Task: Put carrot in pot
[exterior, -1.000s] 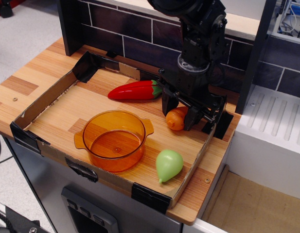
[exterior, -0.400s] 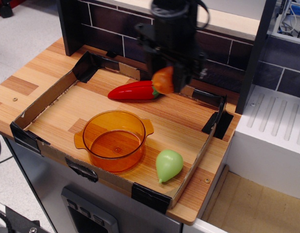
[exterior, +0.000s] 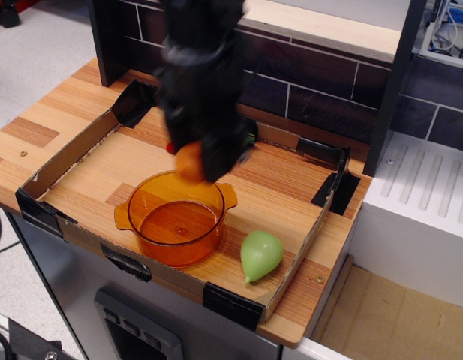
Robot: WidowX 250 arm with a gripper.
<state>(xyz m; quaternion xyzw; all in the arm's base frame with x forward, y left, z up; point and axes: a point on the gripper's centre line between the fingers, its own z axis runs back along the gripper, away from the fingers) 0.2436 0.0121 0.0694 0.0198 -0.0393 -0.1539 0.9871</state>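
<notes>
Light striped wood is forming the counter top [exterior: 36,127], on which a shallow open tray of brown cardboard with black-taped corners [exterior: 66,154] is lying. Behind it, a wall of dark purple-brown tiles with pale grout [exterior: 321,105] is rising, and a white ridged plastic surface [exterior: 422,176] is seen at the right edge.

The black robot arm [exterior: 197,60], smeared by motion blur, is being shown above the middle of the tray, with the gripper [exterior: 197,161] at its lower end. The short glossy orange plastic carrot [exterior: 190,161] is being pinched by the gripper, held in the air just over the far rim of the pot and clear of the tray floor. The fingers themselves are too blurred to be made out singly.

The round translucent amber plastic pot with two small side handles [exterior: 178,217] is standing upright on the tray floor, near the front wall, directly below and slightly in front of the carrot.

A pale green plastic pear [exterior: 260,255] is lying to the right of the pot, just beside it, near the front right corner.

A sliver of a red object [exterior: 170,148] is showing at the gripper's left edge, the rest being hidden.
</notes>
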